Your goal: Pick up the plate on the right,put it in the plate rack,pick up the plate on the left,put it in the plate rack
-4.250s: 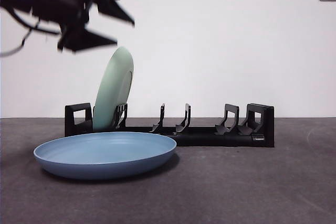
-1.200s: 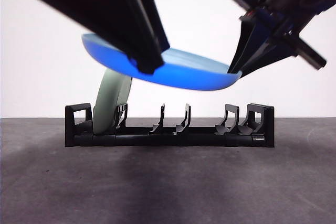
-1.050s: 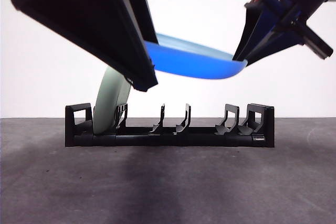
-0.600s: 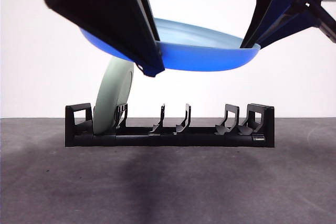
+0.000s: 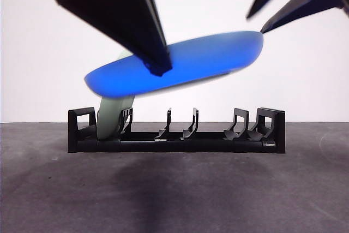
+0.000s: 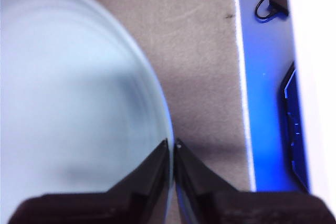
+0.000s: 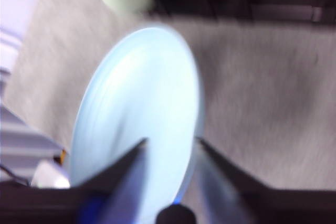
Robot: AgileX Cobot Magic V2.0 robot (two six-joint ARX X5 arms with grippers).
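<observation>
Now the second step: left gripper clamps the blue plate aloft; right gripper gapes, unclenched; next, tip the plate upright into a free slot of the plate rack.

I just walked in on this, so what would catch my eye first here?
The blue plate hangs tilted in the air above the plate rack, its rim pinched by the left gripper. The right gripper sits open at the plate's other edge. A pale green plate already stands in the rack's end slot.
</observation>
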